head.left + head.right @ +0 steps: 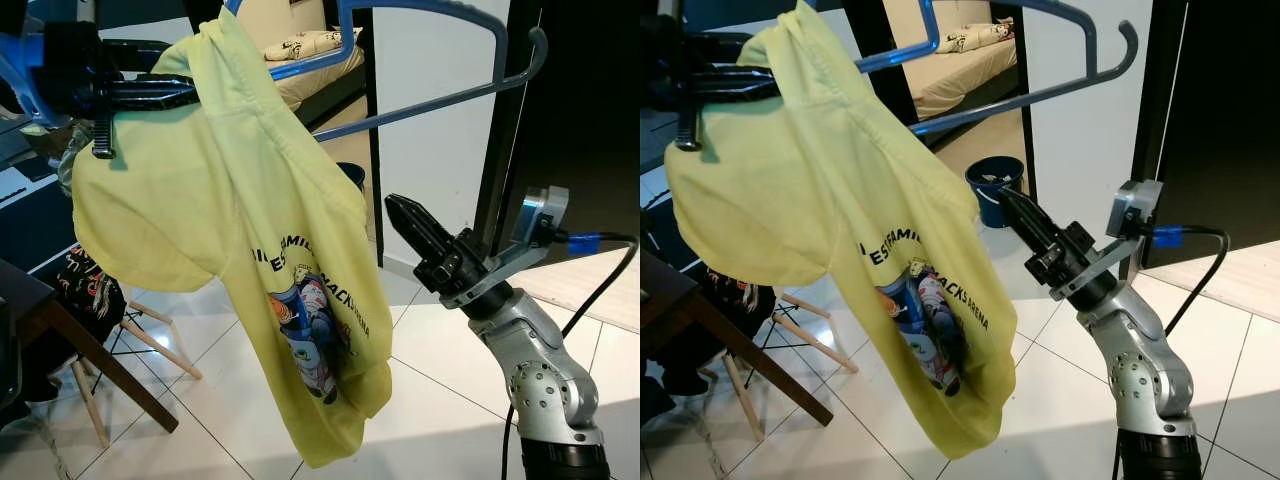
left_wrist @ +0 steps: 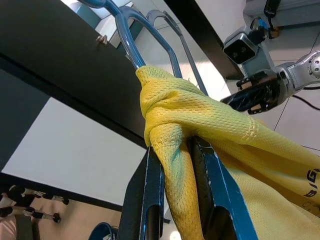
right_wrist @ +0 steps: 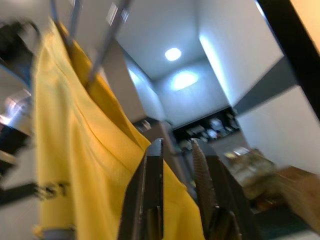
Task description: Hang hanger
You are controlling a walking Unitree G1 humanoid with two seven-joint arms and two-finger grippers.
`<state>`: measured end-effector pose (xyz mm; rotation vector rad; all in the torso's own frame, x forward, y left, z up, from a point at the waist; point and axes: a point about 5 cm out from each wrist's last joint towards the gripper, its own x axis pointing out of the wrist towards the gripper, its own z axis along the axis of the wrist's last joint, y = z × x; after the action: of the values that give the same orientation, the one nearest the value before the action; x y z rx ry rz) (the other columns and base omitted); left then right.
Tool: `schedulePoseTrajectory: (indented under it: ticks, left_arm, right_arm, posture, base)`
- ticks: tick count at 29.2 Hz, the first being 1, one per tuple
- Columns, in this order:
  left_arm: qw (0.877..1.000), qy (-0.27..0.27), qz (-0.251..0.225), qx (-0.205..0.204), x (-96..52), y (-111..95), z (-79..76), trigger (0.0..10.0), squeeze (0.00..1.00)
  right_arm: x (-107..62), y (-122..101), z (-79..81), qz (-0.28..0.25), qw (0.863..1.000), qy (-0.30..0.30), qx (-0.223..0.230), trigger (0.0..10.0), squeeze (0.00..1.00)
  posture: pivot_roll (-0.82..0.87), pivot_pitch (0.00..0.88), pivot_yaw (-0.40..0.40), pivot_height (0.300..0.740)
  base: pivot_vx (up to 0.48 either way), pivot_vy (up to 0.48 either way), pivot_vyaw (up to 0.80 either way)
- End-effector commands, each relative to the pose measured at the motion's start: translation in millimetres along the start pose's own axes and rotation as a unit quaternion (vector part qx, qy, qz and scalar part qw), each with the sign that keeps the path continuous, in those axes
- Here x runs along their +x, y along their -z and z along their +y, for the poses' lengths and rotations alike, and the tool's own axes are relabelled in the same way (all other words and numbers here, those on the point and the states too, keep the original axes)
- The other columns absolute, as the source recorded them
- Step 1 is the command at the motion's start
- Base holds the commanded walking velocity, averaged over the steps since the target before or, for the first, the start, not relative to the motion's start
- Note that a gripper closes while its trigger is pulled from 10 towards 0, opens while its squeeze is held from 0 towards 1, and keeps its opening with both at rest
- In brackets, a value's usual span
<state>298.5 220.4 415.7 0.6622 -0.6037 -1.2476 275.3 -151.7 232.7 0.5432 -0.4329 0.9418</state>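
Note:
A blue hanger (image 1: 440, 100) is held up high, its hook (image 1: 538, 50) pointing right. A yellow shirt (image 1: 260, 220) with a printed front is draped over it and hangs low. My left gripper (image 1: 185, 93) at the upper left is shut on the hanger through the bunched shirt cloth; in the left wrist view its fingers (image 2: 150, 190) pinch the yellow fabric below the blue wire. My right gripper (image 1: 393, 207) is raised to the right of the shirt, slightly open, with nothing between its fingers (image 3: 150, 170), close to the cloth without touching it.
A dark door frame (image 1: 375, 150) stands behind the shirt, with a bed (image 1: 310, 60) in the room beyond. A blue bucket (image 1: 982, 195) sits on the white tile floor. A dark table and wooden chair legs (image 1: 100, 360) are at the lower left.

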Motion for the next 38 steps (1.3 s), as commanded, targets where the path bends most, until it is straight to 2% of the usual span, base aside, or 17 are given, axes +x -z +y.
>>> schedulePoseTrajectory:
  ticks: [1,2,3,4,5,6,7,15,16,18,19,29,30,32,33,38]
  left_arm:
    - [1.000,-0.004,-0.017,-0.001,-3.1,-4,-0.5,10.0,0.00]
    - [1.000,-0.004,-0.017,-0.001,-3.1,-4,-0.5,10.0,0.00]
    - [0.999,0.006,-0.033,-0.007,0.4,-7,-3.1,10.0,0.00]
    - [0.999,0.006,-0.033,-0.007,0.4,-7,-3.1,10.0,0.00]
    - [0.999,0.019,-0.048,-0.010,5.3,-13,-6.8,10.0,0.00]
    - [0.999,0.019,-0.048,-0.010,5.3,-13,-6.8,10.0,0.00]
    - [0.998,0.030,-0.058,-0.011,8.7,-17,-9.4,10.0,0.00]
    - [0.996,0.039,-0.077,-0.010,10.9,-28,-9.1,10.0,0.00]
    - [0.996,0.042,-0.084,-0.009,11.1,-32,-8.5,10.0,0.00]
    - [0.996,0.042,-0.084,-0.009,11.1,-32,-8.5,10.0,0.00]
    - [0.995,0.044,-0.087,-0.009,10.9,-34,-8.2,10.0,0.00]
    - [0.995,0.041,-0.087,-0.010,8.3,-34,-9.9,10.0,0.00]
    - [0.995,0.040,-0.087,-0.012,7.6,-35,-10.7,10.0,0.00]
    - [0.995,0.040,-0.087,-0.012,7.6,-35,-10.7,10.0,0.00]
    - [0.995,0.037,-0.087,-0.012,6.1,-35,-11.0,10.0,0.00]
    - [0.996,0.033,-0.086,-0.012,3.7,-35,-10.6,10.0,0.00]
  right_arm:
    - [3.2,-3,9.6,-0.027,0.998,-0.041,0.036,10.0,1.00]
    - [3.2,-3,9.6,-0.027,0.998,-0.041,0.036,10.0,1.00]
    - [4.3,-4,14.9,-0.043,0.994,-0.080,0.061,10.0,1.00]
    - [4.3,-4,14.9,-0.043,0.994,-0.080,0.061,10.0,1.00]
    - [3.4,-6,19.1,-0.055,0.987,-0.122,0.085,10.0,1.00]
    - [3.4,-6,19.1,-0.055,0.987,-0.122,0.085,10.0,1.00]
    - [2.2,-6,21.0,-0.056,0.982,-0.151,0.096,10.0,1.00]
    - [3.1,-5,22.6,-0.041,0.978,-0.181,0.094,10.0,1.00]
    - [5.4,-1,21.7,-0.026,0.980,-0.180,0.081,10.0,0.95]
    - [5.4,-1,21.7,-0.026,0.980,-0.180,0.081,10.0,0.95]
    - [6.8,2,21.7,-0.016,0.980,-0.183,0.074,10.0,0.00]
    - [2.1,0,25.0,-0.004,0.976,-0.203,0.083,10.0,0.00]
    - [0.6,-1,25.4,-0.006,0.974,-0.210,0.087,4.1,0.00]
    - [0.6,-1,25.4,-0.006,0.974,-0.210,0.087,4.1,0.00]
    - [-1.1,-3,25.9,-0.013,0.972,-0.216,0.092,0.0,0.00]
    - [-3.4,-6,26.0,-0.022,0.970,-0.221,0.096,0.0,0.00]
  posture:
    - [-0.07,0.000,0.181,0.740]
    - [-0.07,0.000,0.181,0.740]
    - [-0.07,0.000,0.180,0.740]
    - [-0.07,0.000,0.180,0.740]
    - [-0.06,0.000,0.177,0.740]
    - [-0.06,0.000,0.177,0.740]
    - [-0.06,0.000,0.177,0.740]
    - [-0.06,0.000,0.179,0.740]
    - [-0.05,0.000,0.178,0.740]
    - [-0.05,0.000,0.178,0.740]
    - [-0.05,0.000,0.178,0.740]
    - [-0.05,0.000,0.185,0.740]
    - [-0.05,0.000,0.184,0.740]
    - [-0.05,0.000,0.184,0.740]
    - [-0.06,0.000,0.185,0.740]
    - [-0.06,0.000,0.186,0.740]
  base:
    - [0.000,0.000,0.00]
    - [0.000,0.000,0.00]
    - [0.000,0.000,0.00]
    - [0.000,0.000,0.00]
    - [0.000,0.000,0.00]
    - [0.000,0.000,0.00]
    - [0.000,0.000,0.00]
    - [0.000,0.000,0.00]
    - [0.000,0.000,0.00]
    - [0.000,0.000,0.00]
    - [0.000,0.000,0.00]
    - [0.000,0.000,0.00]
    - [0.000,0.000,0.00]
    - [0.000,0.000,0.00]
    - [0.000,0.000,0.00]
    - [0.000,0.000,0.00]
